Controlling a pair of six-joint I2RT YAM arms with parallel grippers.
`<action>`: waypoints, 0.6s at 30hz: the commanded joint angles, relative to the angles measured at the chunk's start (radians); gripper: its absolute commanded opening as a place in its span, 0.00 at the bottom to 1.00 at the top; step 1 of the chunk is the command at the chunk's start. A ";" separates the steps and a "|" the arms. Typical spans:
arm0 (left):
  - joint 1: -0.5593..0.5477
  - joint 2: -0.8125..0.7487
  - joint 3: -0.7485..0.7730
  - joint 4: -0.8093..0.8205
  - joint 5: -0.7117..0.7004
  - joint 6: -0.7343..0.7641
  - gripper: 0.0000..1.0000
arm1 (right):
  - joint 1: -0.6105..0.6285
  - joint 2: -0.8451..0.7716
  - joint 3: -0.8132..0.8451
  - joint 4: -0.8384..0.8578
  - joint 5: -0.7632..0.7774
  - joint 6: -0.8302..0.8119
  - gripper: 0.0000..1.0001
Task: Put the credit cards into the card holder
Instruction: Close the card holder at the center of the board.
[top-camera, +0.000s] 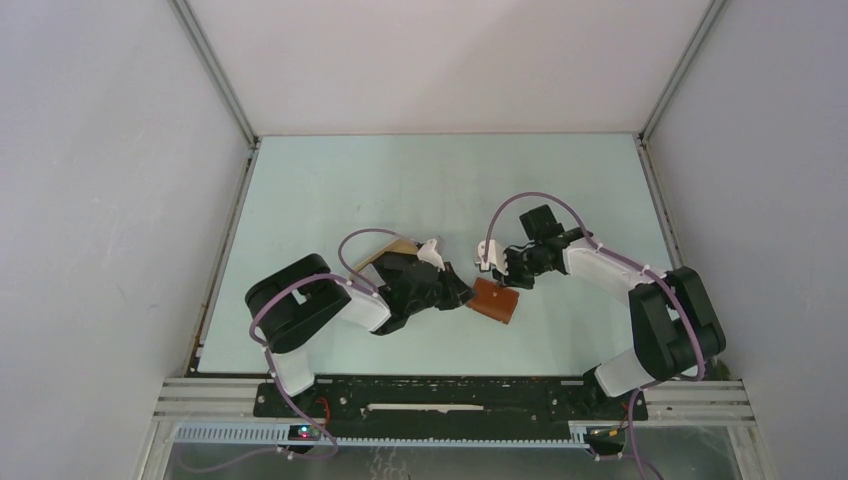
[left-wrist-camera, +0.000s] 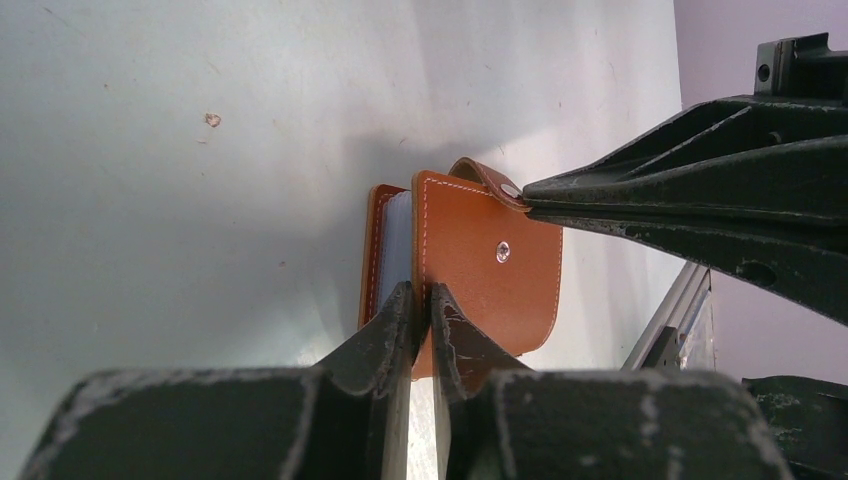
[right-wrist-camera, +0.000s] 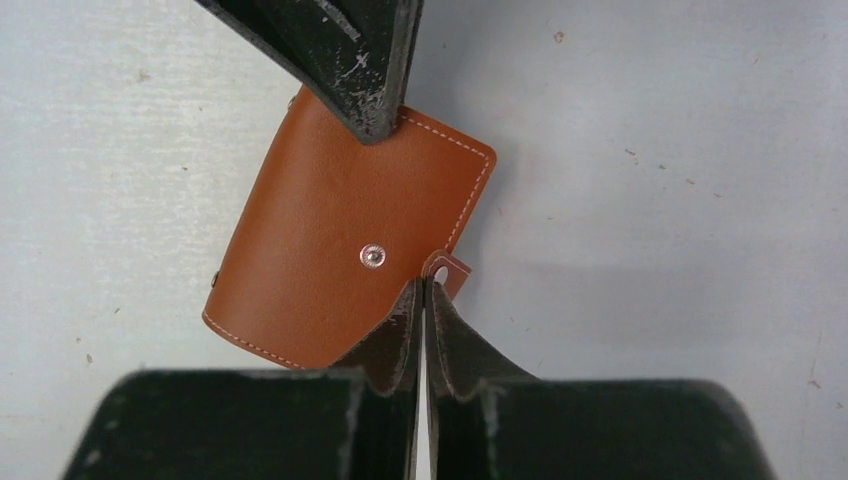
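The card holder (top-camera: 495, 300) is a reddish-brown leather wallet with a round snap stud, lying just off the table between my two grippers. My left gripper (top-camera: 464, 294) is shut on the edge of its front cover (left-wrist-camera: 422, 292). The cover stands slightly apart from the rest, and pale inner sleeves (left-wrist-camera: 398, 245) show in the gap. My right gripper (top-camera: 504, 277) is shut on the small snap strap (right-wrist-camera: 445, 270) at the middle of the wallet's edge (right-wrist-camera: 424, 285). The wallet also shows in the right wrist view (right-wrist-camera: 320, 250). No credit cards are in view.
A beige tray (top-camera: 384, 247) lies on the pale green table (top-camera: 400, 180), mostly hidden under my left arm. White walls close in the table on three sides. A metal rail (top-camera: 450, 395) runs along the near edge.
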 joint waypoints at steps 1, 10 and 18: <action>-0.005 -0.002 -0.022 -0.006 -0.003 -0.004 0.14 | 0.007 0.012 0.049 -0.016 0.001 0.022 0.00; -0.005 -0.001 -0.027 -0.006 -0.013 -0.013 0.14 | 0.007 -0.052 0.051 -0.012 -0.020 0.071 0.00; -0.004 -0.005 -0.027 -0.015 -0.020 -0.024 0.19 | 0.002 -0.081 0.050 -0.027 -0.029 0.088 0.00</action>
